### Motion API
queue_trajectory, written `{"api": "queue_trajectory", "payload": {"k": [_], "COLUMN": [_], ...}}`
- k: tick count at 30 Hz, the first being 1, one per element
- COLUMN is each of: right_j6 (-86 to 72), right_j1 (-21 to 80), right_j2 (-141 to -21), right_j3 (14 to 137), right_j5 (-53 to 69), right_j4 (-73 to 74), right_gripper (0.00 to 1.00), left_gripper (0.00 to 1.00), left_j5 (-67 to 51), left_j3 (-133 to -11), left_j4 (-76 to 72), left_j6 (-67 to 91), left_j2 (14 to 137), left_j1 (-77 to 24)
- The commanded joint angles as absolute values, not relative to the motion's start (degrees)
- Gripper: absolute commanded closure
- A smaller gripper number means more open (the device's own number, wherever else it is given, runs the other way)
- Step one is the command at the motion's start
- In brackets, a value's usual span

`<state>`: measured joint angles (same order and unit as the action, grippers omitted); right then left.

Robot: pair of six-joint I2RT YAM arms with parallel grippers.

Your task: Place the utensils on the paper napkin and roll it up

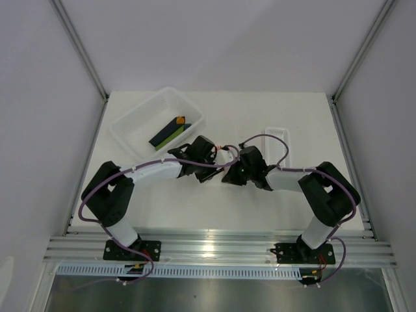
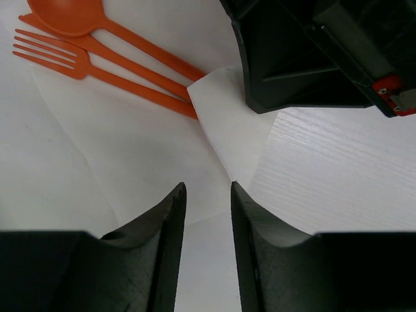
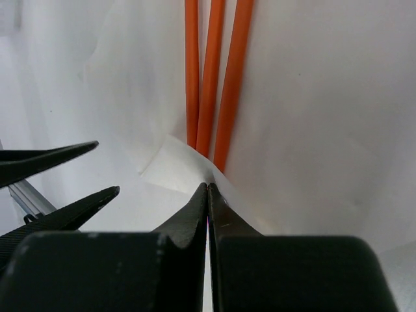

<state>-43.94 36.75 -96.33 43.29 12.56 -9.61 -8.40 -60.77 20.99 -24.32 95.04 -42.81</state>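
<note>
The paper napkin (image 2: 130,143) lies flat on the table with the orange utensils on it: a spoon (image 2: 71,14), a fork (image 2: 58,57) and a third handle between them. One napkin corner (image 2: 221,110) is folded up over the handle ends (image 3: 211,84). My right gripper (image 3: 208,186) is shut on that lifted fold, with a sliver of paper between its fingers. My left gripper (image 2: 208,188) hangs just above the napkin's near edge, its jaws narrowly apart with nothing pinched. In the top view both grippers meet at mid-table and hide the napkin.
A translucent white bin (image 1: 133,123) holding dark green and black bars (image 1: 168,132) stands at the back left. A narrow ribbed white tray (image 1: 278,138) lies at the back right. The right gripper's black body (image 2: 305,52) sits close in front of the left gripper.
</note>
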Motion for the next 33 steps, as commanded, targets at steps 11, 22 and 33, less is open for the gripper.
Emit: {"api": "queue_trajectory", "payload": {"k": [11,22,33], "right_j6": [-46.1,-47.6,-48.7], "right_j1": [36.2,35.1,34.3], "right_j2": [-97.6,-97.9,-92.6], "right_j3": [43.1,42.7,39.9], "right_j5": [14.0,14.4,9.8], "right_j4": [-13.2,-13.1,-9.7], "right_gripper": [1.00,1.00,1.00], "left_gripper": [0.64,0.66,0.66], "left_j5": [-9.3,-9.8,-10.0], "left_j3": [-66.3,-70.0,-71.0], "left_j4": [25.2,29.5,30.7], "left_j6": [-29.0,-25.3,-23.6], "left_j2": [103.0,106.2,107.3], "left_j1": [-46.0,-44.7,-43.4]}}
